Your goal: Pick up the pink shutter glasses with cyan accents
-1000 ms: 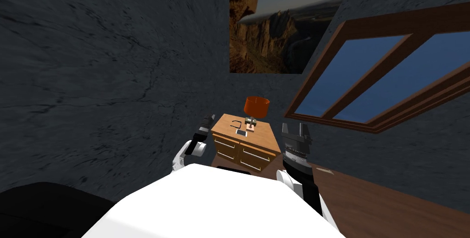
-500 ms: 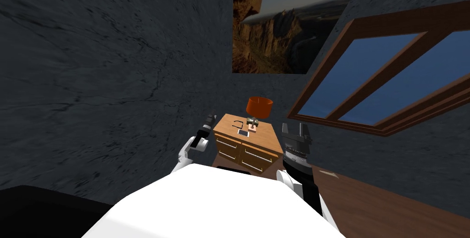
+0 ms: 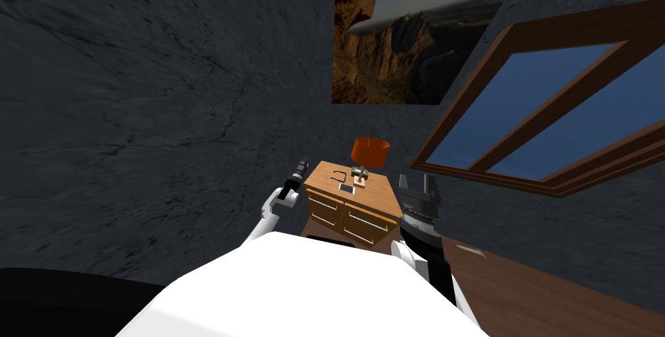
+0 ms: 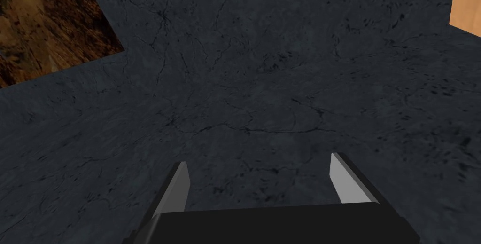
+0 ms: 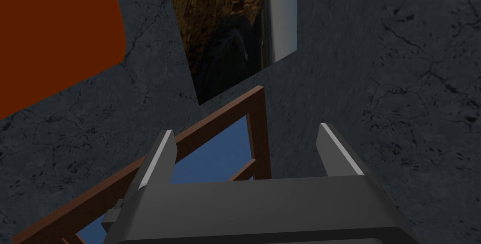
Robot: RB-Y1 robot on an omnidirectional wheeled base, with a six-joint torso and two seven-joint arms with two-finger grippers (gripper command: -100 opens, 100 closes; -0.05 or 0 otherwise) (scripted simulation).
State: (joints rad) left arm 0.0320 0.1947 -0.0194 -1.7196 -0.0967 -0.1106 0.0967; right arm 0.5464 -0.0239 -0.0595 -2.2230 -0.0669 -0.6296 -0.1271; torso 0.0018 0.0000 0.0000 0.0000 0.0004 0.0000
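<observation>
Head view: glasses on nightstand, long axis unreadable; left end effector, right end effector spread, empty.

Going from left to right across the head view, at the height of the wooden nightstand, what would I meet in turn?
left gripper → thin dark loop → orange lamp shade → right gripper → brown-framed window

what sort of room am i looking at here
Likely a bedroom corner: a small wooden nightstand with drawers, an orange-shaded lamp on it, a landscape picture and a wood-framed window on dark walls.
</observation>
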